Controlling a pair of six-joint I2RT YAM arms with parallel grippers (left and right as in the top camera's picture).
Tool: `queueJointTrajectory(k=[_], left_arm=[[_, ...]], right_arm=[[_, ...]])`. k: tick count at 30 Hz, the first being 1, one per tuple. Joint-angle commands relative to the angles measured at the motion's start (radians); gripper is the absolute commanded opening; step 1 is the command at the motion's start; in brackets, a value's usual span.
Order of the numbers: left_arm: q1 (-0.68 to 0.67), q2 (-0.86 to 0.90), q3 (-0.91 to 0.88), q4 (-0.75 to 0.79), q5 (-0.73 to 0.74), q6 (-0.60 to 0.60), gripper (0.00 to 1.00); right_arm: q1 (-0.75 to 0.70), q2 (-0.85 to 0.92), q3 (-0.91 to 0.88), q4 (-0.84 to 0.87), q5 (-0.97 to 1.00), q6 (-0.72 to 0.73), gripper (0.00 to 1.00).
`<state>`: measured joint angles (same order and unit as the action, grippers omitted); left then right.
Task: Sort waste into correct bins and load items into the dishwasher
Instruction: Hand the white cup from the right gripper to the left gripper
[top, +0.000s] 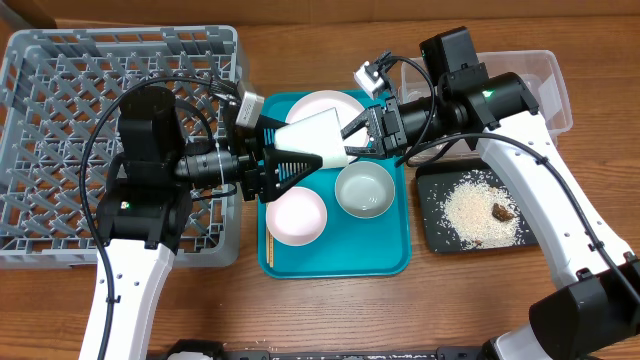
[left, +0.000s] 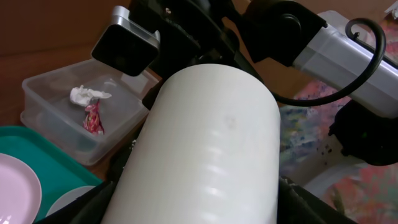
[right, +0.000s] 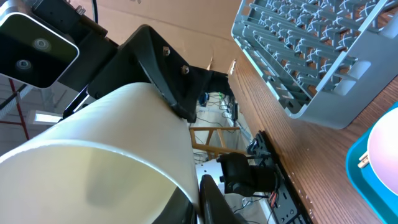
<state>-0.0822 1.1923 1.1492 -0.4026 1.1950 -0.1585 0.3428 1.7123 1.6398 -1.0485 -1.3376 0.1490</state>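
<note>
Well, both grippers met at the cup (top: 320, 130) above the teal tray (top: 385, 255).
The rack (top: 60, 120) stood at the left; the plate (top: 325, 103), bowl (top: 364, 190) and saucer (top: 296, 215) lay on the tray. The left gripper (top: 312, 148) clamped the tilted cup's wall. The right gripper (top: 358, 137) had its fingers straddling the rim; I could not tell whether they gripped.

Both arms reach inward; left claw (top: 298, 160) grips cup (top: 318, 133), right claw (top: 356, 136) alongside.
</note>
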Motion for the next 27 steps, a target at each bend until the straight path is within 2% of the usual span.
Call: queueJointTrajectory(k=[1,4,9,16,18,21,27], left_arm=[[0.029,0.01,0.015,0.015,-0.068,-0.015,0.7],[0.029,0.01,0.015,0.014,-0.067,-0.015,0.57],[0.03,0.01,0.015,0.014,-0.069,-0.014,0.45],[0.03,0.01,0.015,-0.06,-0.196,0.011,0.24],[0.03,0.01,0.015,-0.097,-0.261,0.026,0.18],[0.03,0.01,0.015,-0.161,-0.373,0.05,0.04],[0.031,-0.005,0.021,-0.338,-0.706,0.055,0.04]], right_arm=[[0.017,-0.009,0.0,-0.009,-0.005,-0.023,0.04],[0.017,-0.009,0.0,-0.009,-0.005,-0.023,0.04],[0.017,-0.009,0.0,-0.01,0.003,-0.023,0.08],[0.017,-0.009,0.0,-0.028,0.069,-0.023,0.32],[0.015,-0.009,0.0,-0.054,0.146,-0.023,0.36],[0.002,-0.009,0.0,-0.114,0.37,-0.021,0.42],[-0.062,-0.018,0.002,-0.228,0.831,0.023,0.44]])
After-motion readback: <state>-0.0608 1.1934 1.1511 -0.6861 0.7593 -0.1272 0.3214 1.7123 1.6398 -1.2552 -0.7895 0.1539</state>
